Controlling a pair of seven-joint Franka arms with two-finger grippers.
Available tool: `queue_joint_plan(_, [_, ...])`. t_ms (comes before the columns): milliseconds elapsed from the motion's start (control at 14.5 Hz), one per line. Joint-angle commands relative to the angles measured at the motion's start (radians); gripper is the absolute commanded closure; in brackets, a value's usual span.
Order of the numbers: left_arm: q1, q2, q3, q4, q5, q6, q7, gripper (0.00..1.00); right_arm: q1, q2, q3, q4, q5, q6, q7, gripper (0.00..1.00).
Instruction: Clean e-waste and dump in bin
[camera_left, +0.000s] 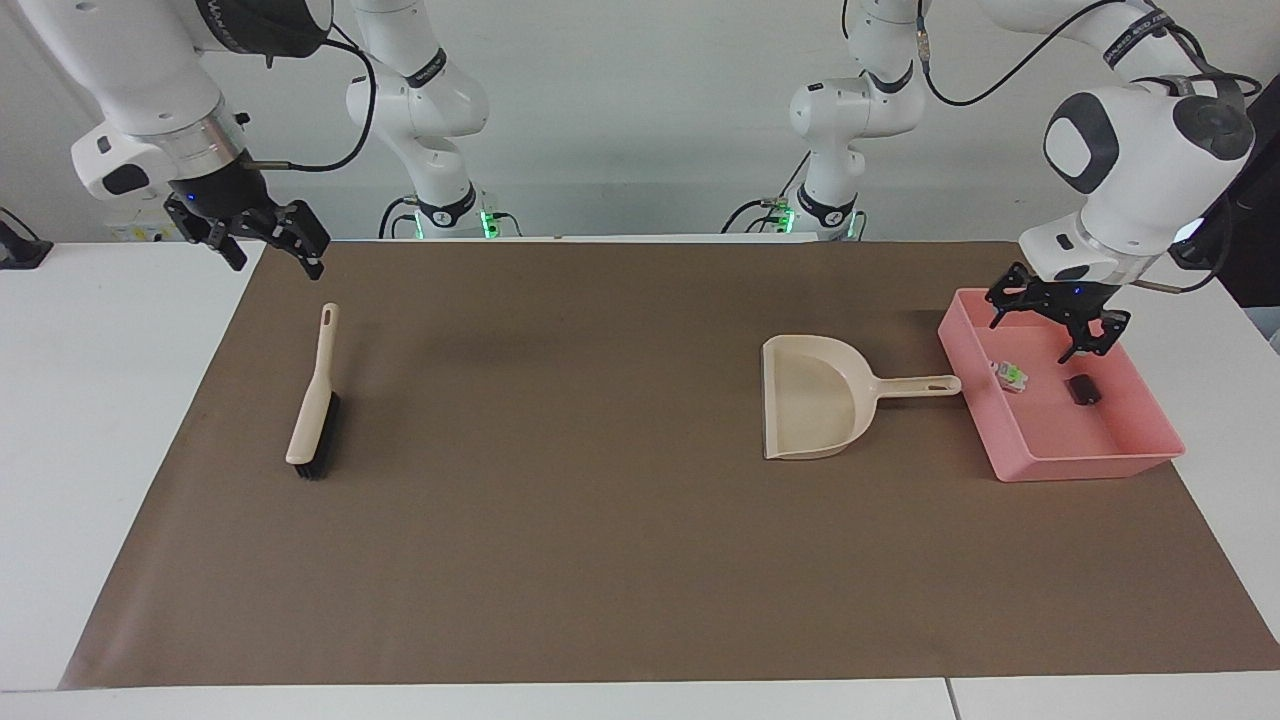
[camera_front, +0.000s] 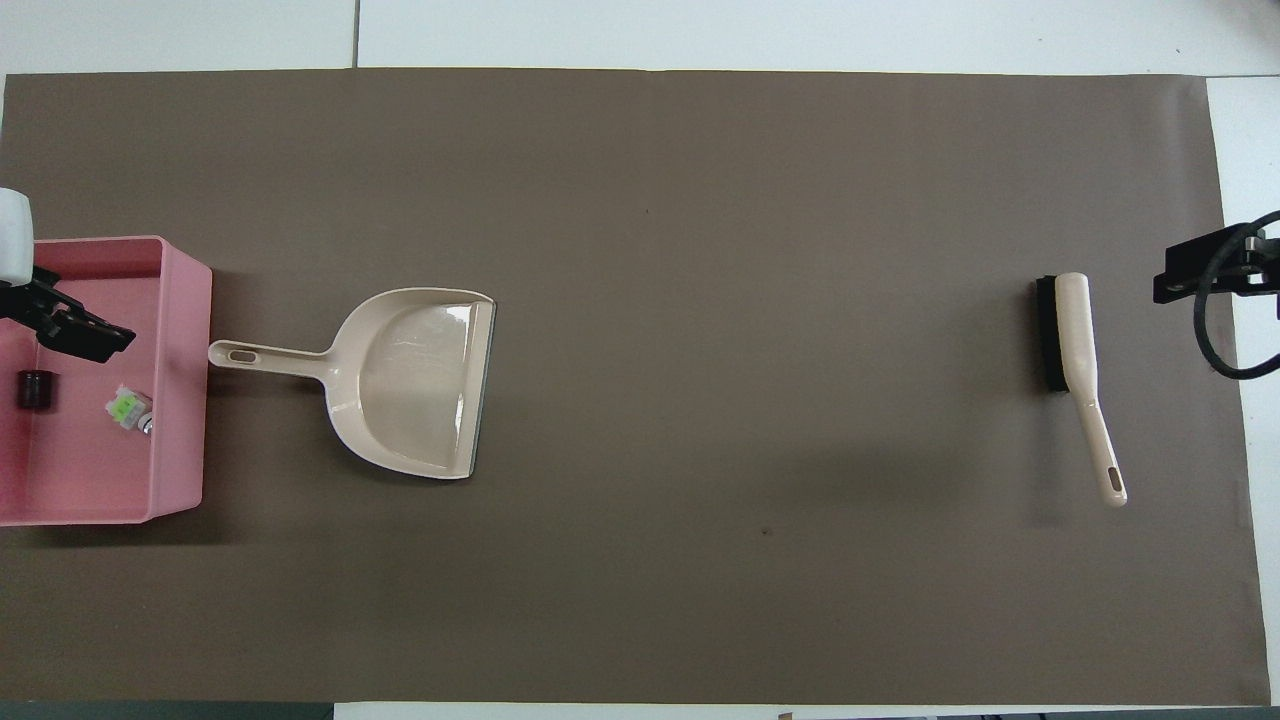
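The e-waste lies in the pink bin (camera_left: 1090, 468) at the left arm's end of the table: a white piece with green marks (camera_left: 1010, 375) and a small black block (camera_left: 1082, 389). Both also show in the overhead view, the white piece (camera_front: 128, 408) and the black block (camera_front: 37, 388), inside the bin (camera_front: 205, 300). My left gripper (camera_left: 1050, 322) is open and empty, raised over the part of the bin nearest the robots; it also shows in the overhead view (camera_front: 45, 312). My right gripper (camera_left: 272, 258) is open and empty, up over the mat's corner near the brush, and waits.
A beige dustpan (camera_left: 815, 410) lies empty on the brown mat beside the bin, its handle pointing at the bin wall; it also shows from overhead (camera_front: 415, 380). A beige brush with black bristles (camera_left: 315, 400) lies at the right arm's end (camera_front: 1070, 335).
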Motion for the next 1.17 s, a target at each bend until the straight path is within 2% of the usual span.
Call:
queue_joint_plan(0, [0.006, -0.029, -0.001, 0.033, -0.016, -0.085, -0.147, 0.00, -0.010, -0.022, 0.004, -0.024, 0.017, 0.001, -0.016, 0.00])
queue_joint_plan(207, [0.004, -0.021, -0.001, 0.122, -0.016, -0.217, -0.348, 0.00, -0.010, -0.022, 0.004, -0.024, 0.015, 0.001, -0.016, 0.00])
queue_joint_plan(551, [0.000, 0.014, -0.002, 0.227, -0.056, -0.357, -0.526, 0.00, -0.010, -0.022, 0.004, -0.024, 0.017, 0.001, -0.016, 0.00])
queue_joint_plan(689, [-0.001, 0.007, -0.002, 0.215, -0.053, -0.361, -0.591, 0.00, -0.010, -0.022, 0.004, -0.024, 0.015, 0.001, -0.016, 0.00])
queue_joint_plan(1102, [0.004, -0.006, -0.002, 0.178, -0.051, -0.346, -0.581, 0.00, -0.010, -0.022, 0.004, -0.024, 0.017, 0.001, -0.016, 0.00])
